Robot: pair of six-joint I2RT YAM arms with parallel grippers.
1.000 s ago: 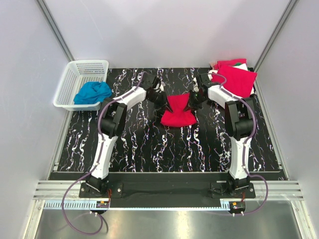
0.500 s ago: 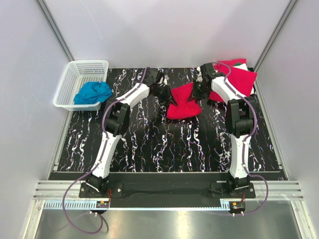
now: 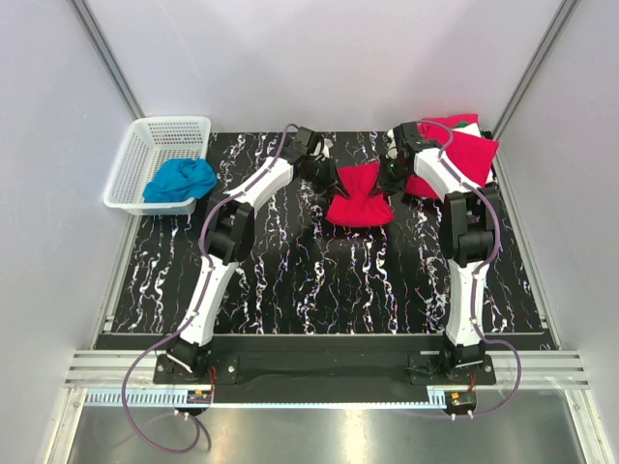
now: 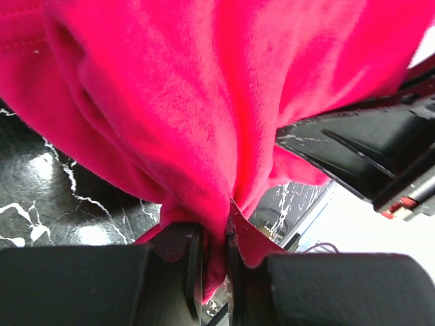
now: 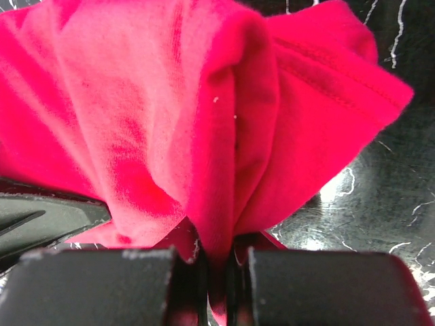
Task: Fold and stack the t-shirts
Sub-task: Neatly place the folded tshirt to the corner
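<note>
A folded red t-shirt [image 3: 357,195] hangs between my two grippers above the far middle of the marbled table, pinched in like a bow. My left gripper [image 3: 325,174] is shut on its left edge; red fabric [image 4: 204,109] bunches between the jaws in the left wrist view. My right gripper [image 3: 389,178] is shut on its right edge, the cloth [image 5: 204,122] squeezed between the jaws in the right wrist view. At the far right corner lies a stack of folded red t-shirts [image 3: 466,153], with white and green showing at its back [image 3: 468,123].
A white plastic basket [image 3: 135,164] at the far left holds a crumpled blue cloth [image 3: 180,180]. The black marbled tabletop [image 3: 319,280] runs toward the arm bases. Grey walls close in the left, right and far sides.
Both grippers have carried the red t-shirt to the right and farther back, toward the stack in the far right corner. Both stay shut on it.
</note>
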